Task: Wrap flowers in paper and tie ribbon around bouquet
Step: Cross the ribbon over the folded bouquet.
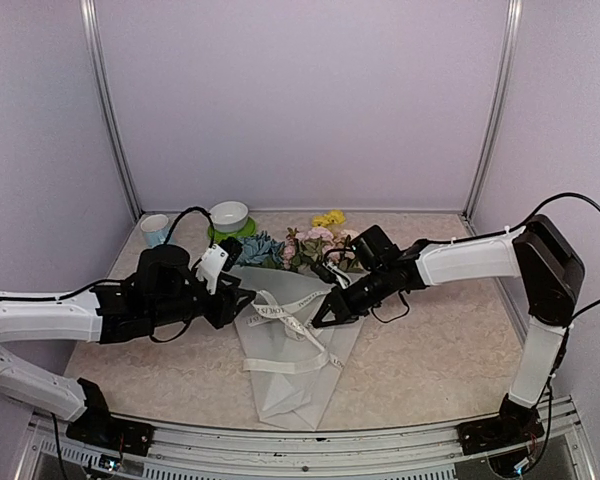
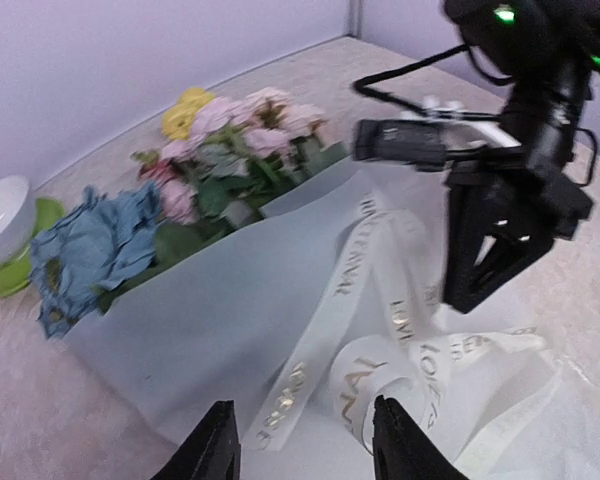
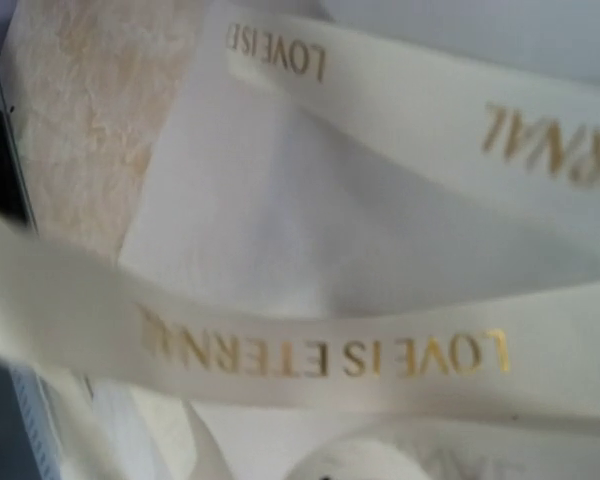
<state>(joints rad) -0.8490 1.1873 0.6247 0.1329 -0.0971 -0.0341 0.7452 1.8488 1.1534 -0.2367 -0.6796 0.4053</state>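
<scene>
Nearest my side of the bench, the pointed end of the paper lies flat, folded into a cone that widens away from me. The ribbon lies in loose loops across the middle of that cone, untied, with one strand trailing down toward the tip. In the right wrist view I read gold lettering on it, "LOVE IS ETERNAL".

The left arm reaches in from the left, its jaws at the paper's left edge. From its wrist camera I see them standing apart with nothing clamped, the ribbon loops lying just beyond them. The right arm comes in from the other side, jaws pointing down at the ribbon on the cone's right edge. I cannot tell whether they grip it.

Farther back, the flowers spill out of the cone's open mouth: blue at left, pink in the middle, yellow farthest. Behind them, to the left, a white bowl sits on a green saucer, with a pale blue cup beside it.
</scene>
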